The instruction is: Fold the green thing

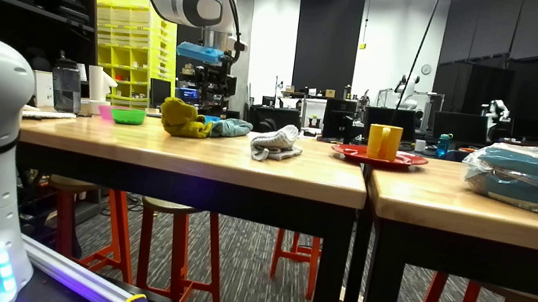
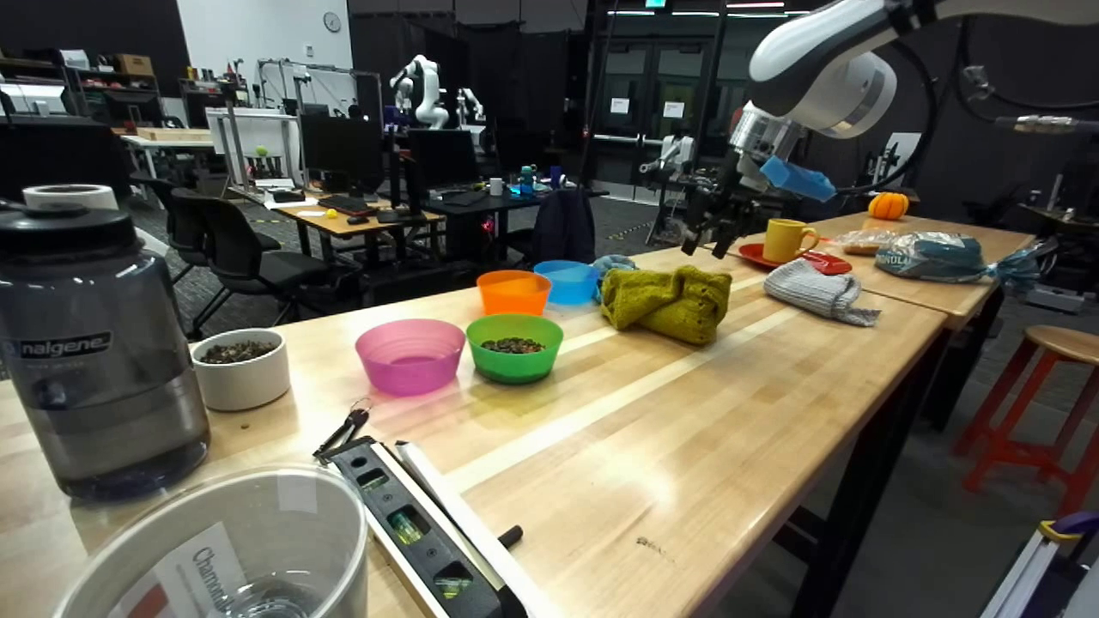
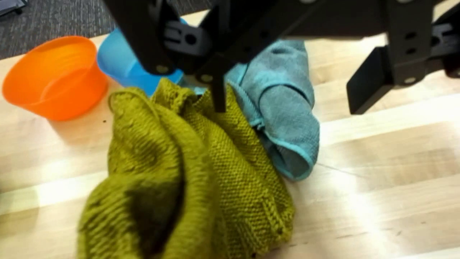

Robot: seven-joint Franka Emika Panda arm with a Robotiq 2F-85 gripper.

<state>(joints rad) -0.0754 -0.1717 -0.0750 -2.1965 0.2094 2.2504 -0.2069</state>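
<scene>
Pale wooden table [image 2: 652, 412] stretching across a room with black chairs [image 2: 219, 236] and other robot arms [image 2: 429, 110] in the background. Resting on the wood, near the middle of an exterior view: an olive-green cloth [image 2: 665, 302], knitted, bunched and loosely doubled over in thick layers. Just beside that, a blue-gray cloth [image 3: 287, 108] with bright blue edging, curled into a loose roll. Nearby, an orange bowl [image 2: 513, 299], a blue bowl [image 2: 569, 287], a pink bowl [image 2: 410, 365] and a green bowl [image 2: 515, 367] with small dark bits [image 2: 513, 345] inside. Opposite the bowls, past the cloths, a folded gray cloth [image 2: 811, 287], then a red plate [image 1: 412, 161] with a yellow mug [image 1: 383, 142] on top. Above the table, pointing down from a white arm [image 2: 859, 99], a black gripper [image 2: 705, 249], empty and spread wide. In the wrist view, one of the fingers [image 3: 370, 81] over bare wood, the other in front of the olive-green cloth's upper edge. Visible gap between black gripper and olive-green cloth in an exterior view.
</scene>
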